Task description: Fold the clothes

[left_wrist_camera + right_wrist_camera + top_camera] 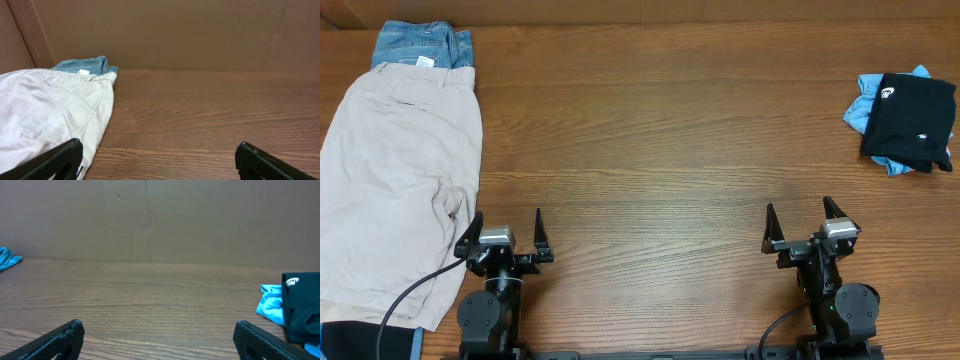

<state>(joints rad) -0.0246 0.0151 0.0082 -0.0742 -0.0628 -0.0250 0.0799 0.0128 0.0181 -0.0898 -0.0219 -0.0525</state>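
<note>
At the far right of the brown wooden table (pixel 650 130), a folded black T-shirt with a small white logo (pixel 912 118) is laid on top of a crumpled light-blue tee (pixel 858 112). The tee's edges are seen at the left and near sides of the black cloth. The two garments are touching, and neither is touched by a gripper.

On the left side of the table a pair of beige shorts (pixel 400 170) is spread flat, from the far left down to the near left edge. A piece of blue denim (pixel 420 44) is laid at the far end and is partly covered by the beige waistband; a small white label is seen where the two meet. At the near left corner a strip of black cloth with a blue edge (pixel 350 340) is shown beneath the hem of the shorts.

The left gripper (pixel 508 222) is poised at the near side, just beside the right edge of the beige shorts. Its black fingers (pixel 55 161) are spread wide apart, and only bare wood and the edge of the shorts are seen between them. The right gripper (pixel 798 210) is poised at the near right, well apart from the black T-shirt. Its fingers (pixel 265 341) are likewise spread wide apart over bare wood.

A black cable (pixel 410 295) from the left arm is draped across the near part of the shorts. A plain brown wall (pixel 200 30) is seen behind the far edge of the table.
</note>
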